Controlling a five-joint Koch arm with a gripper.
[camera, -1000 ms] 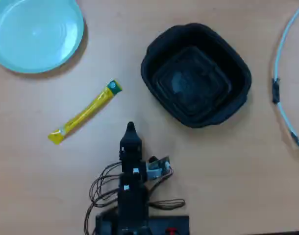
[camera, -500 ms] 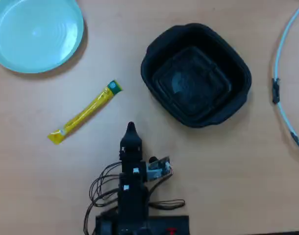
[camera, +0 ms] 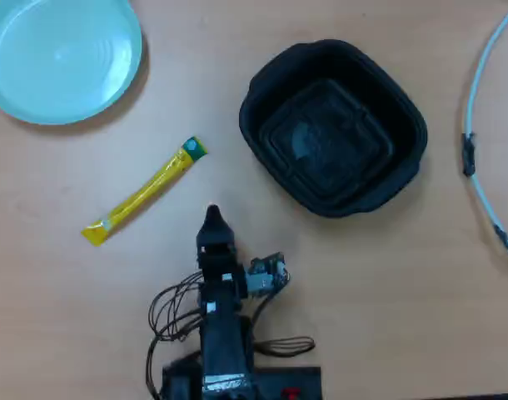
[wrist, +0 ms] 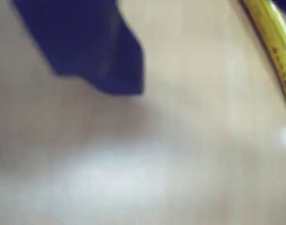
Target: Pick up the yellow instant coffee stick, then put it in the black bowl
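The yellow instant coffee stick [camera: 146,190] is seen lying flat on the worktop [camera: 387,283], between the plate [camera: 61,57] and the black bowl [camera: 333,125]. The claw [camera: 213,218] is placed just beside it and is open. The flat sachet could be pushed away if the claw is lowered off-centre.

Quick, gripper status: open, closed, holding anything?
Gripper: open. Holding nothing: the yellow instant coffee stick lies apart on the table.

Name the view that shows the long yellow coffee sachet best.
The overhead view: the long yellow coffee sachet lies whole on the table, green end included. The wrist view catches only a blurred yellow strip at its right edge.
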